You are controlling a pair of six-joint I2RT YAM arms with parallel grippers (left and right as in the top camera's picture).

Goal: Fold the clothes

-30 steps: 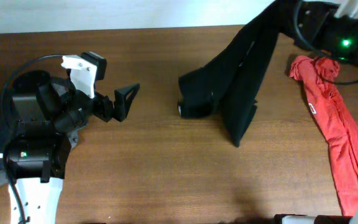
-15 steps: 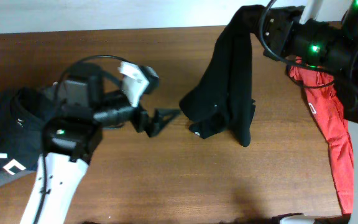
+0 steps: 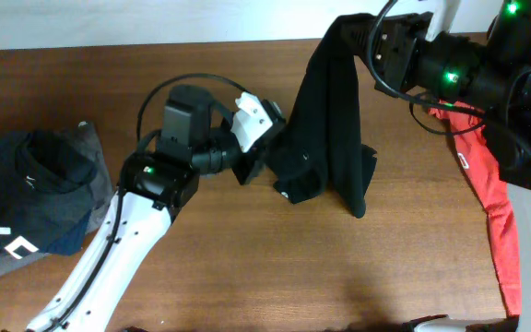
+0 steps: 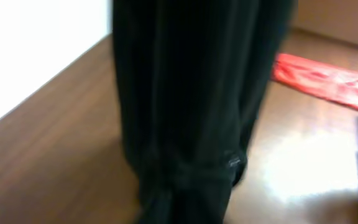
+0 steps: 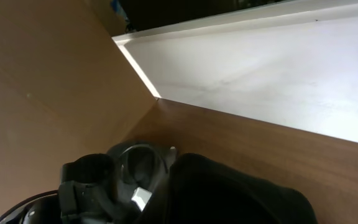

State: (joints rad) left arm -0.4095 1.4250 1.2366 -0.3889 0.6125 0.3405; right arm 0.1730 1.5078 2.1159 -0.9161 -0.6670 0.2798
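A large black garment (image 3: pixel 335 120) hangs from my right gripper (image 3: pixel 353 32), which is shut on its top end above the table's far edge. Its lower part rests bunched on the wood. My left gripper (image 3: pixel 267 164) is at the garment's lower left corner and is shut on the fabric there. In the left wrist view the black garment (image 4: pixel 191 93) fills the middle and runs down into the jaws. Black cloth (image 5: pixel 229 193) also covers the bottom of the right wrist view, hiding that gripper's fingers.
A red garment (image 3: pixel 491 207) lies along the right edge, also seen in the left wrist view as a red strip (image 4: pixel 328 78). A pile of dark clothes (image 3: pixel 26 198) sits at the left. The brown wooden table (image 3: pixel 247 267) ends at a white wall behind.
My left arm swung right across the table to the black garment, and its jaws went from open to shut on the corner. My right gripper shifted left with the garment hanging.
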